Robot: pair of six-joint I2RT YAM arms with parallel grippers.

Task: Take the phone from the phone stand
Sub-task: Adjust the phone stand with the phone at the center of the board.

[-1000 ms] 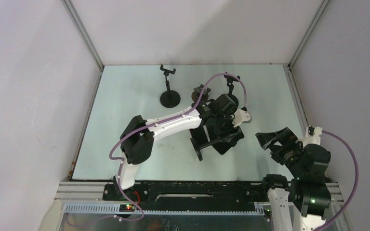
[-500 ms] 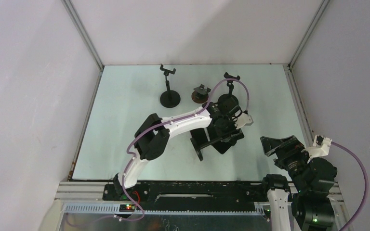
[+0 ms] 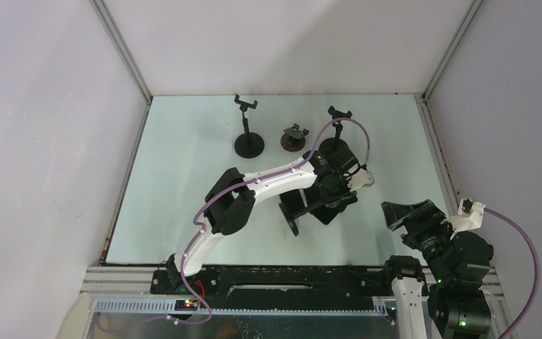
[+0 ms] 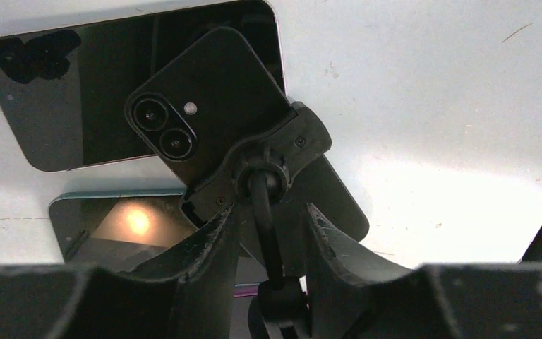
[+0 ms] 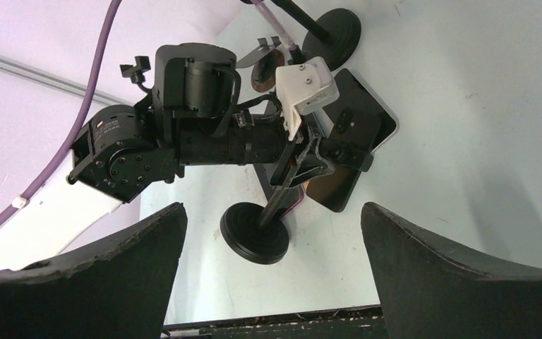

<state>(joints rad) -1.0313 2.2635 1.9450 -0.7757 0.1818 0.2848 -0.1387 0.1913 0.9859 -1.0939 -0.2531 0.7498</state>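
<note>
A black phone (image 4: 212, 106) with two rear lenses sits in the clamp of a black phone stand (image 4: 265, 159). It also shows in the right wrist view (image 5: 356, 123). The stand lies tipped over, its round base (image 5: 254, 233) up on edge. My left gripper (image 4: 269, 212) is partly open, with its fingers on either side of the pole just below the clamp, and a gap shows on both sides. From above it is mid-table (image 3: 332, 191). My right gripper (image 5: 272, 208) is wide open and empty, held back at the near right (image 3: 404, 212).
Two more phones lie flat under the stand, one with a dark screen (image 4: 77, 106) and one with a teal edge (image 4: 127, 226). Two tall empty stands (image 3: 248, 141) (image 3: 336, 145) and a small brown one (image 3: 294, 138) stand at the back. Walls enclose the table.
My left arm has moved down, settling its gripper at the stand's pole. My right arm shifted slightly toward the near right corner and has been still since.
</note>
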